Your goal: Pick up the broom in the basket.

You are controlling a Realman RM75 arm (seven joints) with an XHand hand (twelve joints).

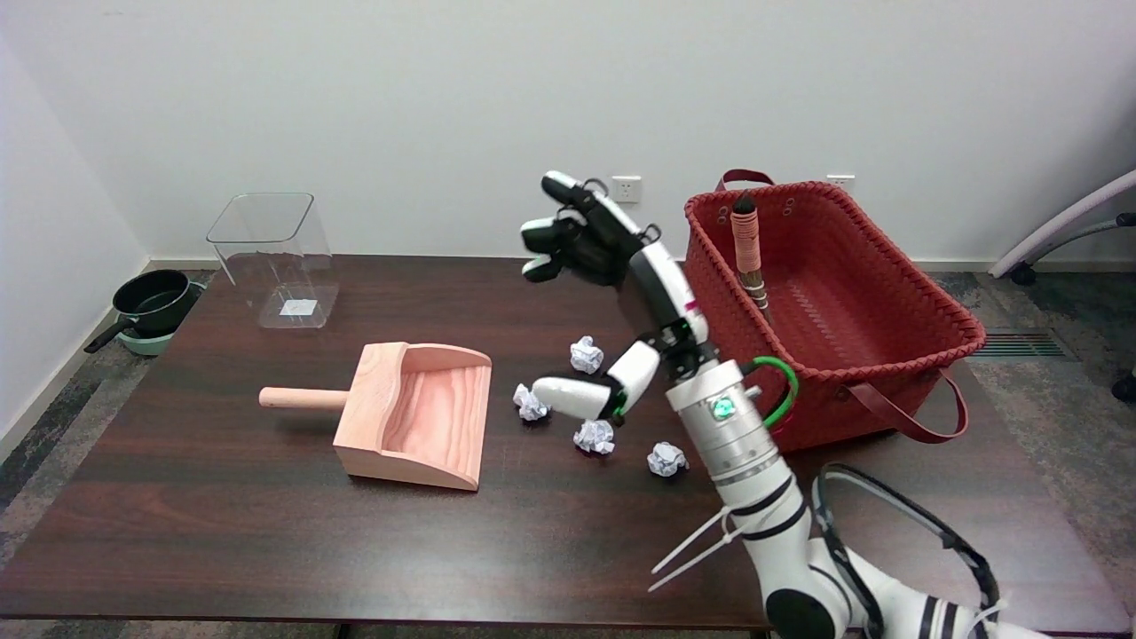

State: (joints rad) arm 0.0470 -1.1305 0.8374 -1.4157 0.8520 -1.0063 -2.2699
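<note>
My right hand (621,293) is raised above the dark wooden worktop (222,532), just left of the red woven basket (887,355). Its fingers (568,191) are spread and hold nothing; the thumb (572,397) points out to the left, lower down. The hand is apart from the basket's contents and touches nothing that I can see.

The broom (747,248) stands inside the basket, leaning against its far-left corner. Its wrapped handle points up, and its dark tip reaches about the level of the rim. The lower part runs down along the inner wall, and I cannot make out the bristles.

Four crumpled paper balls lie on the worktop near the arm: one (586,354) beside the hand's forearm, one (531,402) by the thumb, one (595,436) below it, and one (666,459) next to the wrist.

A wooden dustpan (413,413) rests to the left, handle pointing left. A clear plastic bin (275,262) stands at the far-left edge of the worktop. A black pan (151,302) sits on the floor beyond.
</note>
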